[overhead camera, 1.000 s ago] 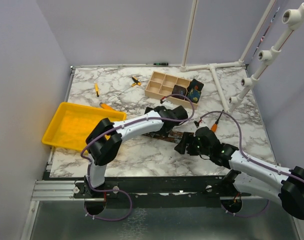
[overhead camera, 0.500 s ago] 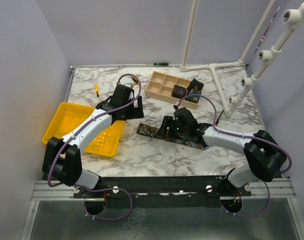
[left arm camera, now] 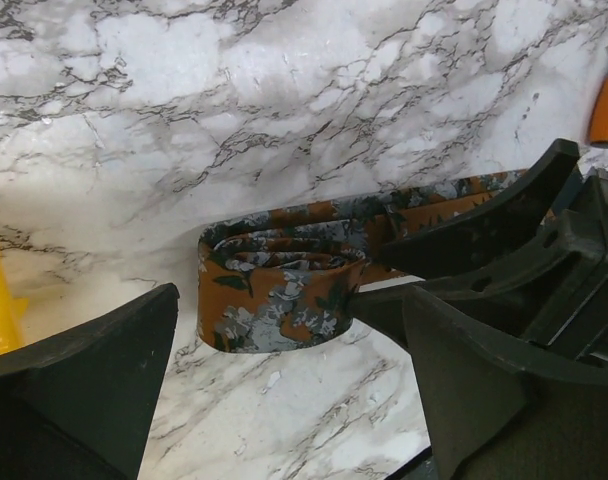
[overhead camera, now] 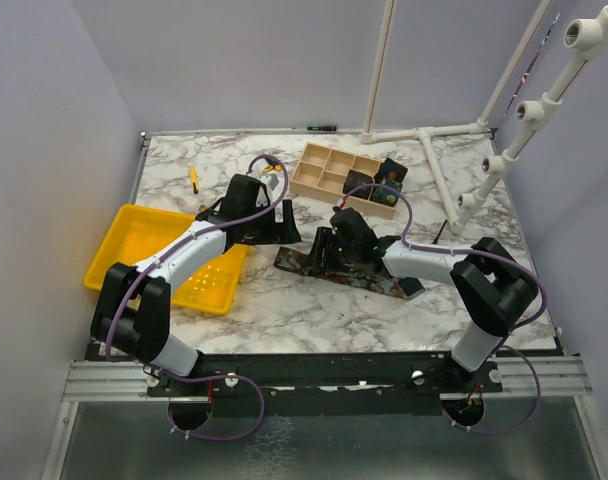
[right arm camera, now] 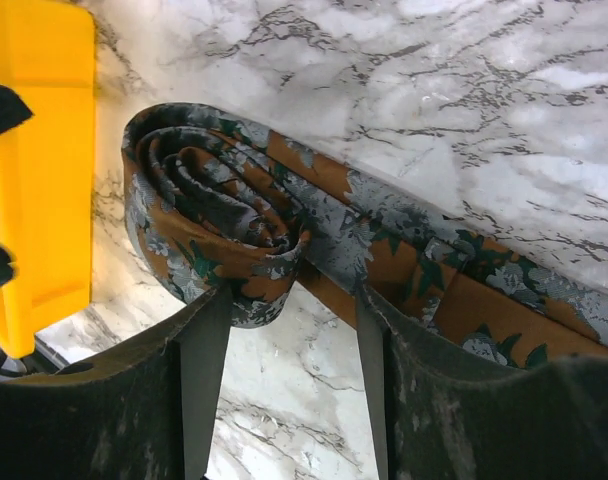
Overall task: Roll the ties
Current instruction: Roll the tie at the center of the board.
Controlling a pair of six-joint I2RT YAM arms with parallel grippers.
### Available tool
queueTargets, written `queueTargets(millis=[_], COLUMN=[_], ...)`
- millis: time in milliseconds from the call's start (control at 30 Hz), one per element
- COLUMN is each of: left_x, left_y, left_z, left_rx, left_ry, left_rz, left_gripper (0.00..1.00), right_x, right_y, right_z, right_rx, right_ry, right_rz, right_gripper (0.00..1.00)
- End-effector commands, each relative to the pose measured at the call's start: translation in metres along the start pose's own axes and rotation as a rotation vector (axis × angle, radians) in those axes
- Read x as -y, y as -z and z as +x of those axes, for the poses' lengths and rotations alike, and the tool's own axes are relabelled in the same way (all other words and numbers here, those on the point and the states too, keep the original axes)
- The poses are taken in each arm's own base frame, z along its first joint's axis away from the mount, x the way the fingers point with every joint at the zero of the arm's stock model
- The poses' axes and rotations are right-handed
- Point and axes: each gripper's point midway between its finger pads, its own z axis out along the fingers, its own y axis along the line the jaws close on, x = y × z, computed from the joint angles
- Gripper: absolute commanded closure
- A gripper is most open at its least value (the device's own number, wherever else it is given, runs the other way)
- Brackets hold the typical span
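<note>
A rust-brown tie with grey and green print [overhead camera: 359, 272] lies across the middle of the marble table. Its left end is wound into a loose roll [overhead camera: 290, 259]. My left gripper [overhead camera: 277, 232] is open just behind and left of the roll. In the left wrist view the roll [left arm camera: 274, 285] lies between and ahead of its fingers [left arm camera: 94, 375]. My right gripper [overhead camera: 322, 253] is open, low over the tie beside the roll. In the right wrist view its fingertips [right arm camera: 206, 330] touch the roll [right arm camera: 209, 200] and the flat strip [right arm camera: 454, 290]. Three dark rolled ties [overhead camera: 359, 182] sit in the wooden box.
A wooden compartment box [overhead camera: 324, 168] stands behind the tie. A yellow tray [overhead camera: 144, 250] lies at the left, under the left arm. A yellow knife, pliers and an orange-handled screwdriver [overhead camera: 193, 178] lie at the back left. A white pipe frame [overhead camera: 439, 170] stands at the back right.
Over the last half second the left gripper has moved a little right, closer to the rolled end. The right gripper has shifted left and back along the tie toward the roll.
</note>
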Motion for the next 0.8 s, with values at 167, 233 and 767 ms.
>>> queueTargets(millis=[167, 233, 767], left_x=[-0.015, -0.016, -0.009], left_y=[-0.028, -0.030, -0.048], left_z=[0.035, 0.038, 0.060], left_rx=[-0.132, -0.145, -0.237], left_ry=[0.009, 0.007, 0.024], left_rz=[0.019, 0.022, 0.126], left_gripper=[0.11, 0.11, 0.15], right_x=[0.026, 0.031, 0.055], right_y=[-0.005, -0.005, -0.006], right_z=[0.003, 0.004, 0.012], right_rx=[0.013, 0.010, -0.005], right_ry=[0.000, -0.002, 0.004], right_rz=[0.083, 0.083, 0.088], right_gripper=[0.50, 0.51, 0.57])
